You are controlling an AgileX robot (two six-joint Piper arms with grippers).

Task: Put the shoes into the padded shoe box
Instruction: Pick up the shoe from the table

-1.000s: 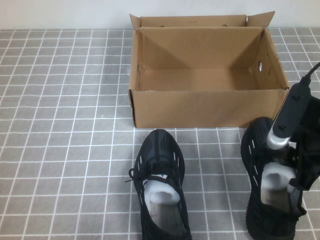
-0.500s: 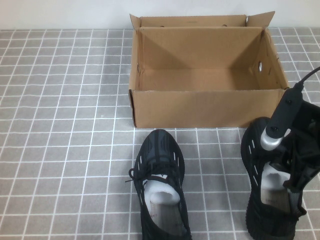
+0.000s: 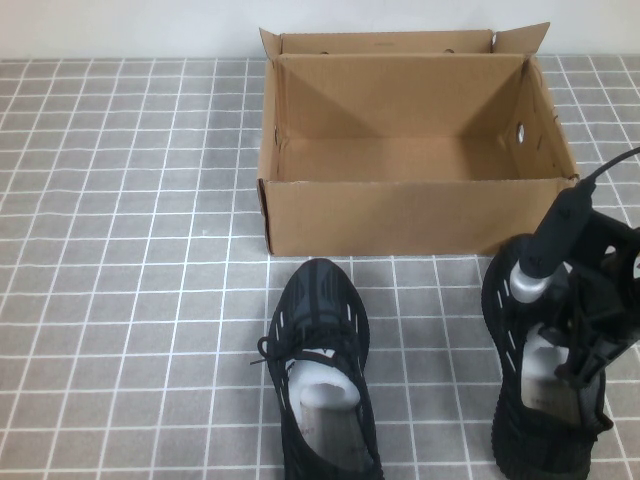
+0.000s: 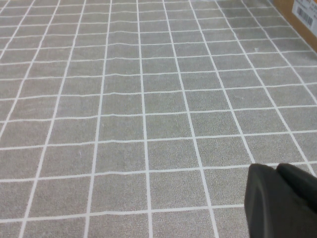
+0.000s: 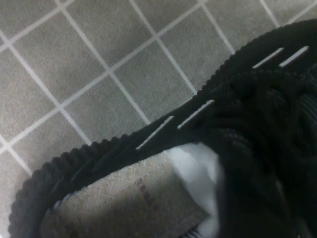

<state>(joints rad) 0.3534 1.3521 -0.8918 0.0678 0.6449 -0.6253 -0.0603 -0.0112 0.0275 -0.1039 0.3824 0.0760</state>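
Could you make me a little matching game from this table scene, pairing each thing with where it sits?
Things:
1. brown corrugated cardboard shoe box
2. black knit sneaker with white paper stuffing
3. second black knit sneaker
4. right gripper

Places:
A. under the right arm
B. far side of the table, flaps open
C. alone, in front of the box
D. down at the right-hand sneaker's opening

Pairs: 1-B, 2-C, 3-A, 4-D

The light is soft and even. The box [image 3: 410, 150] has dim shadows inside. Close up, the right shoe [image 5: 237, 129] looks dark and blurry.
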